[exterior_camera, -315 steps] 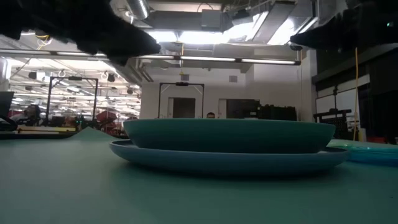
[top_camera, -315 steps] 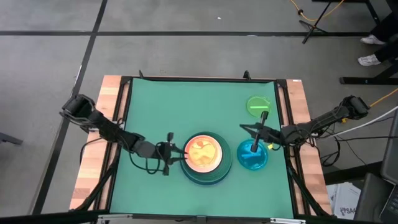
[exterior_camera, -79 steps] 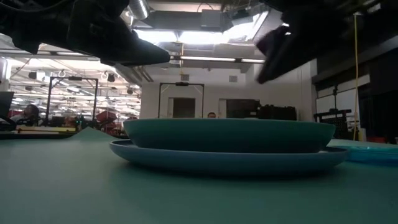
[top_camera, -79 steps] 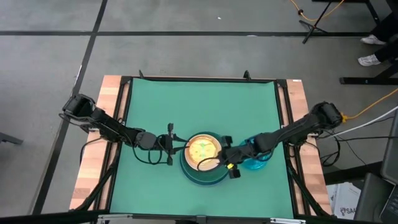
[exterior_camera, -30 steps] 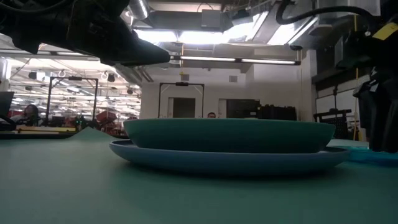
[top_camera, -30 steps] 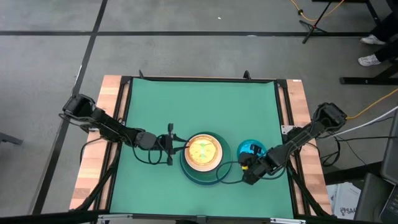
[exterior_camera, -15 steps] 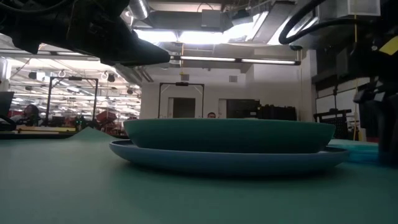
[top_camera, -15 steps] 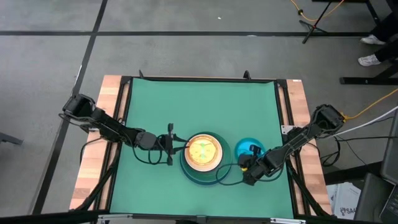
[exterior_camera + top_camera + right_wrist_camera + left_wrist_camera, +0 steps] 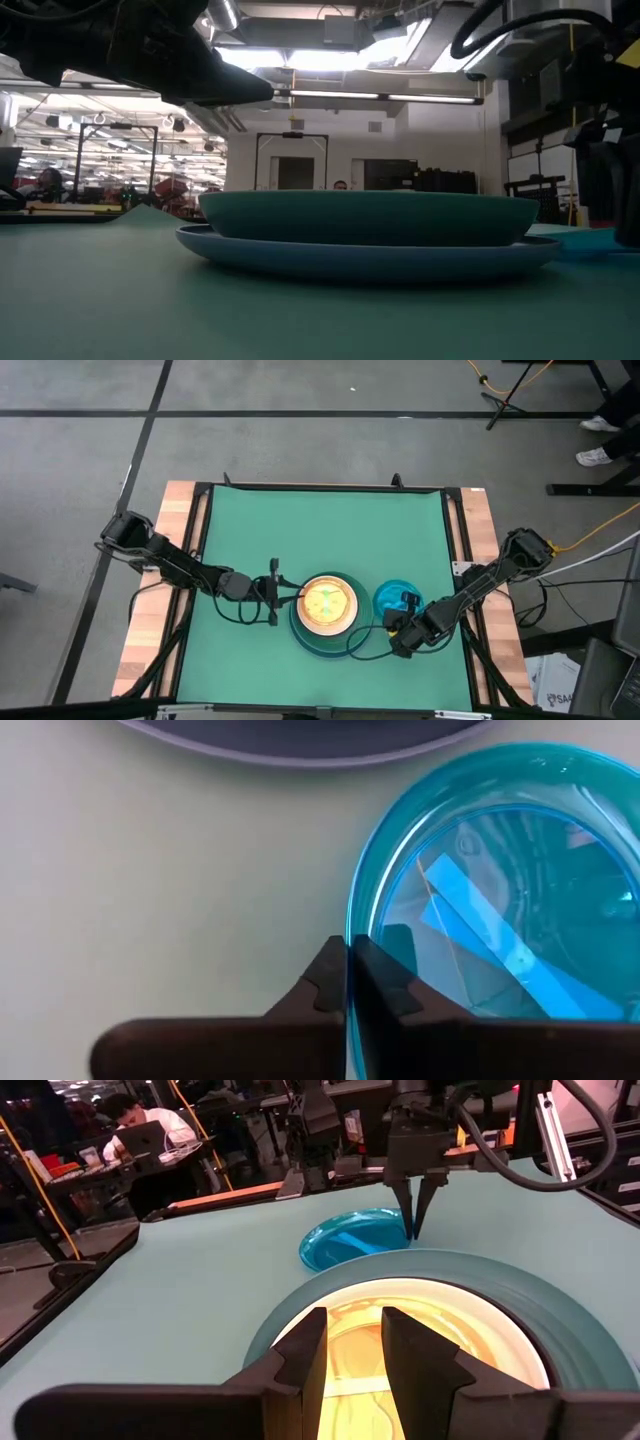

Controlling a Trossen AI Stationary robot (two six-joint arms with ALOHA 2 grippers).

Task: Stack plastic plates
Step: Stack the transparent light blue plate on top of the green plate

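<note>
A stack of plastic plates stands mid-table: a translucent orange plate on top, a dark teal one around it, a light blue one beneath on the mat. To its right lies a cyan plate. My right gripper is shut on that plate's rim, at the side toward the table's near edge. My left gripper hovers level at the stack's left edge, its fingers open above the stack's rim with nothing between them. My right gripper pinches the cyan plate's rim between its two fingers, one finger inside the plate and one outside. The fingers come steeply from above, pointing down, at the rim's near side. The plate's far part lies on the mat.
The green mat has free room across its far half. Wooden strips and dark rails run along both sides. Cables loop near the right gripper. A person sits at a desk in the room beyond.
My right gripper has shut on the cyan plate's near rim, after moving across and down to it. The plate has edged slightly toward the stack. My left gripper has kept still.
</note>
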